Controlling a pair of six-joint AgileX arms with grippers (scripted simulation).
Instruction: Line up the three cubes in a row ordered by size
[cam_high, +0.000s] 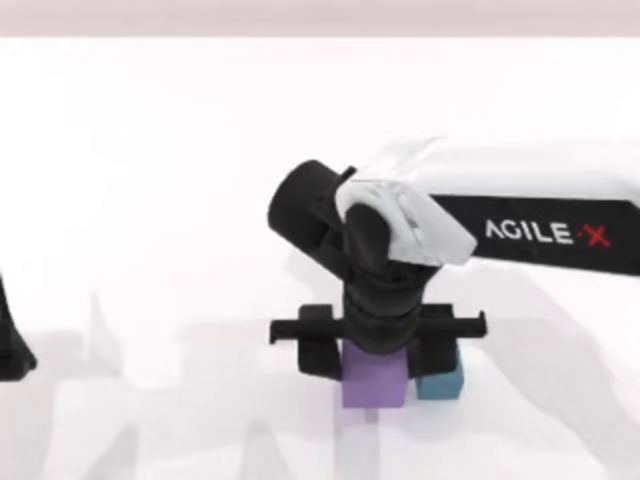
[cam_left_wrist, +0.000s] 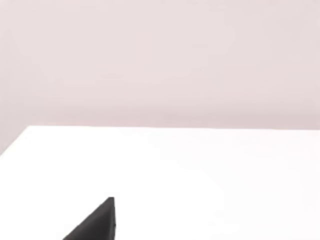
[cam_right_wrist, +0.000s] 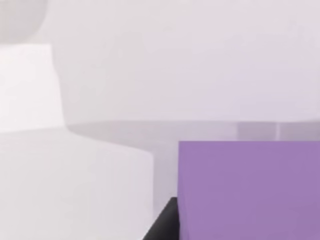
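White bench (cam_high: 150, 150) is carrying a purple cube (cam_high: 374, 381) beside a teal cube (cam_high: 442, 381); right tool (cam_high: 375, 355) is straddling the purple one, grip unclear; left tool's state is unclear too.

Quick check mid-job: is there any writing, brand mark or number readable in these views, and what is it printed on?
"AGILE·X", white letters with a red X, on the black forearm band of the right arm in the top view.
No other text: the purple cube, the teal cube and the table are plain, and both wrist views show no writing.
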